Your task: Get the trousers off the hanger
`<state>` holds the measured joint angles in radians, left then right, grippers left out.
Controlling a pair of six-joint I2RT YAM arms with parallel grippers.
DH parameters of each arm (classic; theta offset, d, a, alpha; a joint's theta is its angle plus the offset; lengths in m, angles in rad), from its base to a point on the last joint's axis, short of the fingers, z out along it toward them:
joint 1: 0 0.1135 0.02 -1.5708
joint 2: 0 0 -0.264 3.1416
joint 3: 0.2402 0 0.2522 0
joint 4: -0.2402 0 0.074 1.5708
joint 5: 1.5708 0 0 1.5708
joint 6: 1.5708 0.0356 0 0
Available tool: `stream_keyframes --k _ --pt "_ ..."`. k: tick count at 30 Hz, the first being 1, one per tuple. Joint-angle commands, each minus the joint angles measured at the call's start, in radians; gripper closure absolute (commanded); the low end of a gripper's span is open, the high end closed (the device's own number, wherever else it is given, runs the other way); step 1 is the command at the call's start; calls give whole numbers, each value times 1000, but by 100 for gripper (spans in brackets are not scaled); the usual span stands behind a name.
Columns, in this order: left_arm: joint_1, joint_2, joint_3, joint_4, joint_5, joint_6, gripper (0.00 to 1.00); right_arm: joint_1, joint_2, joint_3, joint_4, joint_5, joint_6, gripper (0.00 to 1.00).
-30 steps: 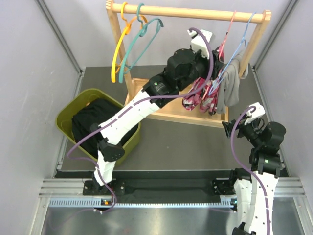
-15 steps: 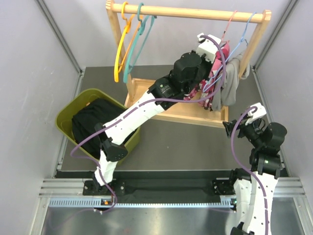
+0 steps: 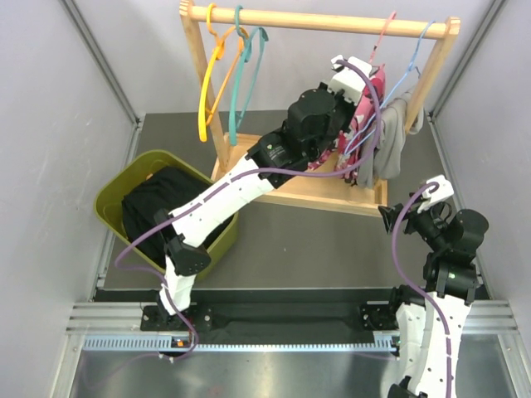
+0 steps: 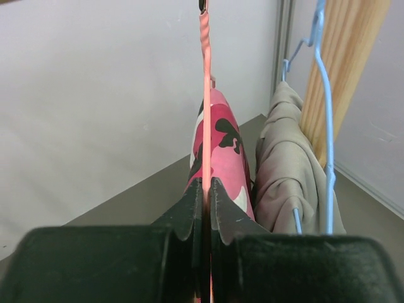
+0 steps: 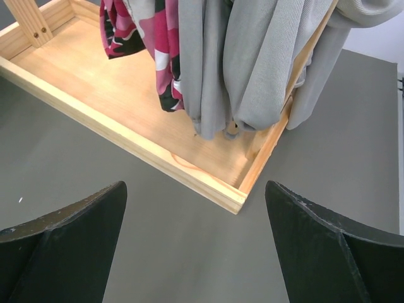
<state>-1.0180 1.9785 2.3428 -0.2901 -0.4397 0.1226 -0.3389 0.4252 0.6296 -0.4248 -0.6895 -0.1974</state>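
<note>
Bright even light, soft shadows, sharp focus

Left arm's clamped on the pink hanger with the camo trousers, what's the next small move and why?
Probably raise the left gripper slightly to unhook the pink hanger from the wooden rail: its jaws are shut on the wire, the camo trousers hang on it, and the right gripper is open, well apart.

trousers hang left of other garment.
</note>
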Motion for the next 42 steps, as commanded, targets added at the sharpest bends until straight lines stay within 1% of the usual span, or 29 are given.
stream_keyframes --k 1,8,12,14,17,20,21,23,24,27,28,30,31,33,36,37,40,42 --pt "16 -144 18 336 -36 15 100 -18 -11 12 72 -36 7 10" --pt "21 -159 18 393 -31 -5 100 -26 -14 10 72 -44 7 10" --pt "25 -179 9 394 -44 -5 100 -28 -14 10 70 -59 6 10" --pt "27 -208 -22 388 -54 -1 100 -31 -17 9 70 -79 -2 9" --pt "27 -269 -98 384 -59 -5 100 -31 -26 9 60 -131 -19 6" --pt "27 -328 -158 338 -67 -17 100 -31 -46 9 54 -203 -36 2" --pt "27 -346 -192 321 -67 -24 100 -29 -51 7 54 -258 -37 0" --pt "27 -401 -230 306 -68 -38 100 -31 -66 7 43 -323 -57 0" --pt "27 -423 -252 302 -64 -52 100 -29 -74 2 43 -396 -65 0" --pt "27 -500 -345 293 -53 -84 100 -28 -92 -4 17 -503 -99 0" --pt "27 -518 -359 252 -48 -98 100 -26 -95 -5 11 -519 -114 0" --pt "27 -573 -408 221 -36 -121 100 -26 -91 2 -27 -545 -146 0" --pt "27 -593 -430 198 -25 -158 100 -23 -89 5 -41 -557 -157 0" --pt "27 -659 -505 192 -19 -201 100 -20 -82 15 -64 -585 -175 1" --pt "27 -743 -595 187 -11 -250 100 -12 -49 62 -167 -590 -298 0" --pt "27 -760 -615 189 -10 -261 100 -6 -16 82 -248 -588 -386 0" --pt "27 -817 -680 187 -2 -297 100 27 74 175 -377 -594 -560 0" --pt "27 -840 -717 187 -1 -314 100 76 116 231 -396 -564 -608 0"
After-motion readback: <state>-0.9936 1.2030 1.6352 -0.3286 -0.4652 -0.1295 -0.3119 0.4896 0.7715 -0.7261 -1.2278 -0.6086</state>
